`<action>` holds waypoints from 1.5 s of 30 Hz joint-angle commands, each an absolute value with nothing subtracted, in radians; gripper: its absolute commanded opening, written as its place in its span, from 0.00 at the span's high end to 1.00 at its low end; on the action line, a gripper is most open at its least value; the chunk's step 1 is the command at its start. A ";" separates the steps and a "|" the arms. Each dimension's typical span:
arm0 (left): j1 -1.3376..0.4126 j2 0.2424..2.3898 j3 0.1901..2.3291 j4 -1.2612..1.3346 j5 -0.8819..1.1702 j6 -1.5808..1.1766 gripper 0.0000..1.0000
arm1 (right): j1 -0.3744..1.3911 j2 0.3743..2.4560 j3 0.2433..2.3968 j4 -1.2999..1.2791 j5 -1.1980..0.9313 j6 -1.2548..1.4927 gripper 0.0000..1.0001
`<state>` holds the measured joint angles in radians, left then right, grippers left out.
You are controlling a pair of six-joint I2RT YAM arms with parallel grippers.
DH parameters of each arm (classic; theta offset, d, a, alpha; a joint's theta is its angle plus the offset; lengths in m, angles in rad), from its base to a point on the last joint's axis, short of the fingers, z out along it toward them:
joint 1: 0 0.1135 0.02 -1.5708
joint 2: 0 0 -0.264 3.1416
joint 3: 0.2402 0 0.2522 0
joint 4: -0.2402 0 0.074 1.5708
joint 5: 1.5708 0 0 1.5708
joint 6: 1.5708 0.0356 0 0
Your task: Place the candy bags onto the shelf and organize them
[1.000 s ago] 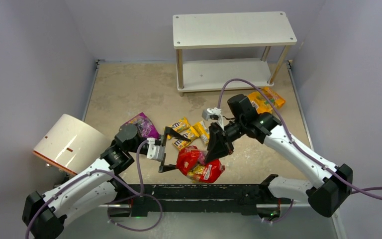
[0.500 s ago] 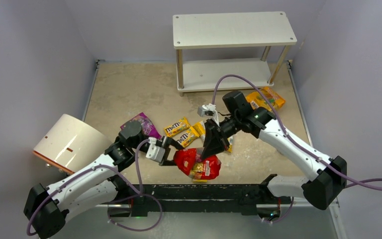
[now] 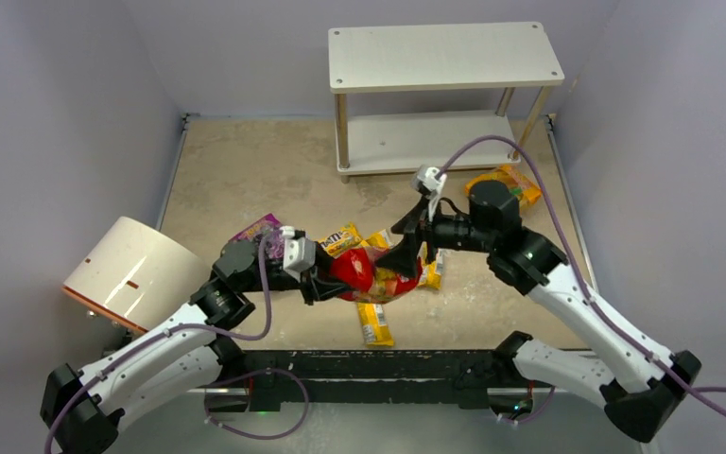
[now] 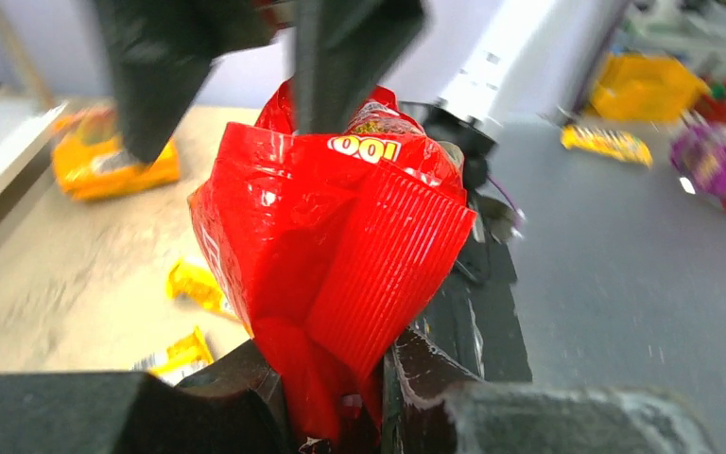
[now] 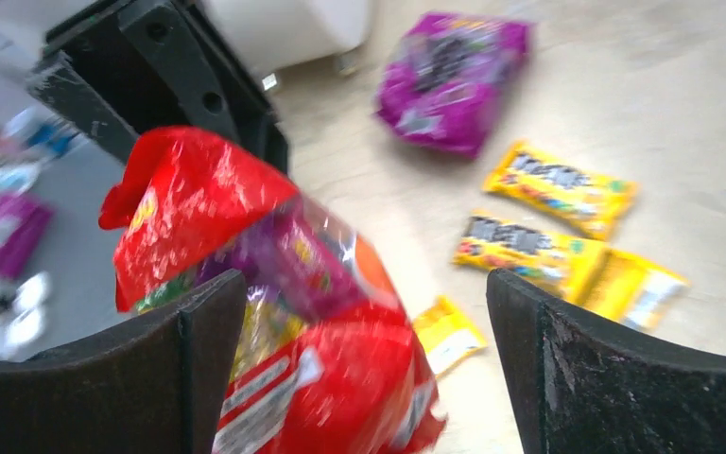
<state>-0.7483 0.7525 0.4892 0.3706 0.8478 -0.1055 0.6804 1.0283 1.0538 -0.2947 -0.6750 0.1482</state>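
The red candy bag (image 3: 357, 272) hangs crumpled above the floor, and my left gripper (image 3: 331, 282) is shut on its ribbed seal edge (image 4: 340, 312); the jaws pinch it at the bottom of the left wrist view (image 4: 338, 411). My right gripper (image 3: 412, 257) stands wide open around the bag's other end (image 5: 284, 359), its fingers (image 5: 194, 369) apart on either side. Small yellow packets (image 3: 340, 238) lie behind the bag, and one (image 3: 374, 323) lies in front of it. A purple pouch (image 3: 257, 230) sits to the left, an orange pouch (image 3: 509, 183) by the white shelf (image 3: 444, 57).
A white cylinder with an orange rim (image 3: 130, 270) lies on its side at the left. The black base rail (image 3: 378, 364) runs along the near edge. Grey walls close in both sides, and the shelf stands against the back wall.
My right gripper opened and let go of the red bag while my left gripper shut on it. The bag rose and shifted back, uncovering a yellow packet at the front.
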 commanded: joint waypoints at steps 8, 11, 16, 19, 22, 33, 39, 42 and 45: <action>-0.694 0.786 0.561 0.268 0.237 -0.612 1.00 | 0.680 0.764 0.748 0.113 -0.120 0.425 0.01; -0.627 0.831 0.614 0.278 0.294 -0.664 1.00 | 0.675 0.826 0.739 0.099 -0.170 0.436 0.01; -0.500 0.878 0.625 0.332 0.390 -0.799 1.00 | 0.503 0.912 0.595 0.376 -0.511 0.518 0.03; -0.409 0.934 0.586 0.457 0.540 -0.904 1.00 | 0.357 1.005 0.484 0.757 -0.794 0.715 0.04; -0.345 1.012 0.532 0.742 0.765 -1.075 1.00 | 0.347 1.096 0.519 0.825 -0.895 0.713 0.04; -0.342 0.997 0.556 0.948 0.928 -1.167 1.00 | 0.370 1.246 0.582 1.061 -0.944 0.844 0.02; -0.341 0.960 0.567 0.859 0.928 -1.131 1.00 | 0.482 1.280 0.645 1.138 -0.955 0.866 0.01; -0.342 0.964 0.562 0.895 0.944 -1.152 1.00 | 0.527 1.269 0.685 1.084 -0.942 0.836 0.01; -0.342 0.958 0.555 0.905 0.943 -1.147 1.00 | 0.531 1.246 0.676 1.151 -0.951 0.871 0.04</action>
